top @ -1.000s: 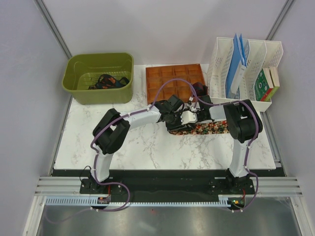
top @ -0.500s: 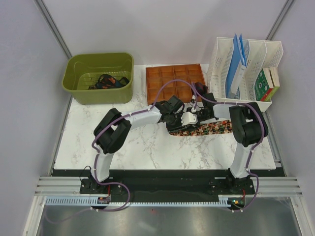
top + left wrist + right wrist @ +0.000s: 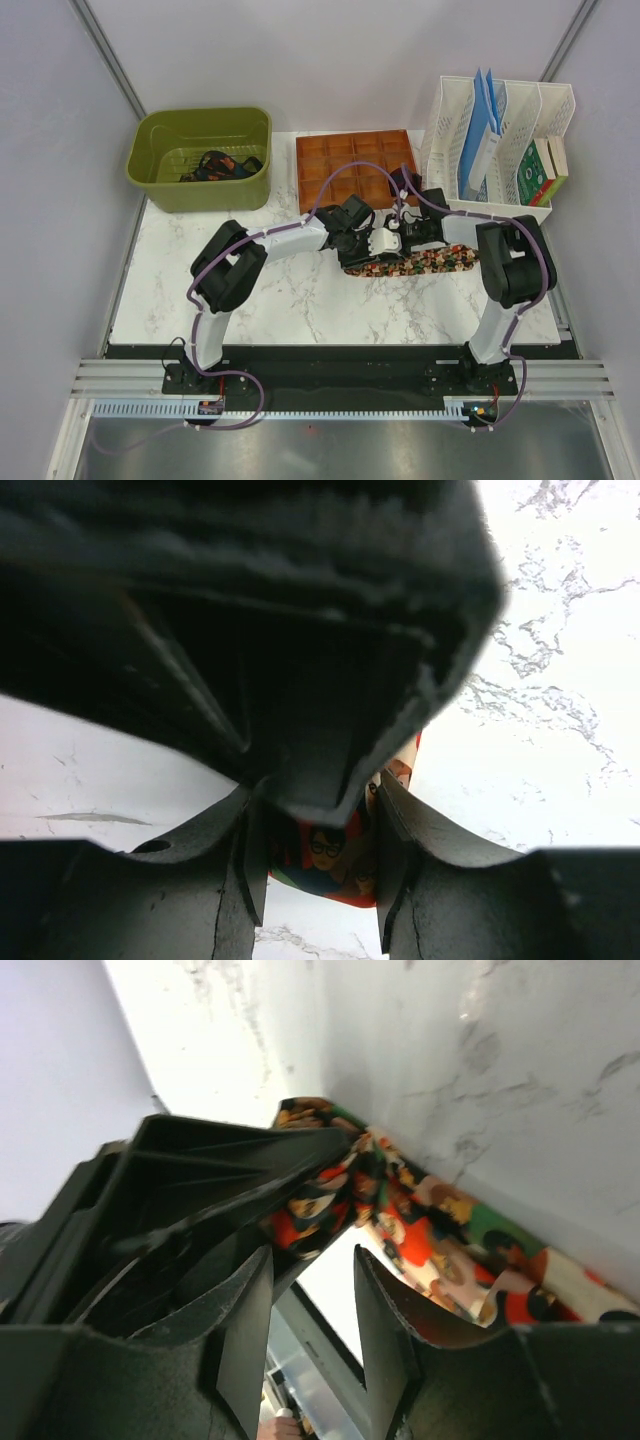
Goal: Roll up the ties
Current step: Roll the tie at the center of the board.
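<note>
The speckled tie (image 3: 425, 262) lies flat on the marble table (image 3: 260, 300) just in front of the brown compartment tray (image 3: 345, 165), its left end bunched under both arms. The left gripper (image 3: 320, 845) is closed to a narrow gap with the tie's printed fabric pinched between its fingers. The right gripper (image 3: 312, 1260) is slightly parted and holds nothing, the tie's end just past its fingertips. Left of the tray, dark ties (image 3: 215, 165) sit in a green bin (image 3: 200, 190)
</note>
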### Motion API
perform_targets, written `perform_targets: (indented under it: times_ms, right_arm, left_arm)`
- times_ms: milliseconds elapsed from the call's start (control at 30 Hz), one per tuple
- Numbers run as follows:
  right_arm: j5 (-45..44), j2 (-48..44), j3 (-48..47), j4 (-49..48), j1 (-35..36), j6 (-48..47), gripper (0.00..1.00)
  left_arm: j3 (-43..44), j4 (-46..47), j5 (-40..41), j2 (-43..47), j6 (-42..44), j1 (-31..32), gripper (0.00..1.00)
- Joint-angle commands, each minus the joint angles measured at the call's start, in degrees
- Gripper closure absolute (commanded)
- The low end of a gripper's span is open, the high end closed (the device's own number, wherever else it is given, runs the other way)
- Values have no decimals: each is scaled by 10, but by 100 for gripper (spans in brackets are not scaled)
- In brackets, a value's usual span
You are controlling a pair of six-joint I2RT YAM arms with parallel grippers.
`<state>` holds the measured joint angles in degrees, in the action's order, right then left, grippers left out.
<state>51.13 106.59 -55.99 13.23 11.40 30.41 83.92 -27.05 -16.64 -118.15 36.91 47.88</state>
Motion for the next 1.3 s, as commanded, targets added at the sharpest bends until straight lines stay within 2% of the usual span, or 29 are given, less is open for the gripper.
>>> perform_targets:
  times_ms: [0,100,500,600,667,700,800,1033,1267]
  right_arm:
    - [61,-35,30,-94,-11,77,54]
    - [72,-38,69,-197,-9,133,50]
    - [48,13,91,-264,16,150,47]
    - [35,24,84,-240,20,123,52]
    - [24,32,73,-190,20,80,66]
    - [10,38,64,-176,18,69,78]
    - [-5,50,54,-134,13,44,98]
    - [-33,59,40,-72,8,2,100]
    - [-51,62,38,-43,0,-26,100]
  left_arm:
    - [-33,-61,-15,-47,-13,11,84]
    - [-33,-62,-16,-47,-14,11,84]
    - [-33,-61,-21,-47,-15,12,84]
    - [-32,-61,-20,-48,-17,11,83]
    - [-33,-61,-20,-48,-16,11,83]
    - [-33,-62,-20,-47,-17,11,83]
    - [-37,-61,-19,-41,-16,10,82]
    - [-44,-61,-35,-20,-17,-4,76]
    - [-53,-40,-66,20,-26,-20,57]
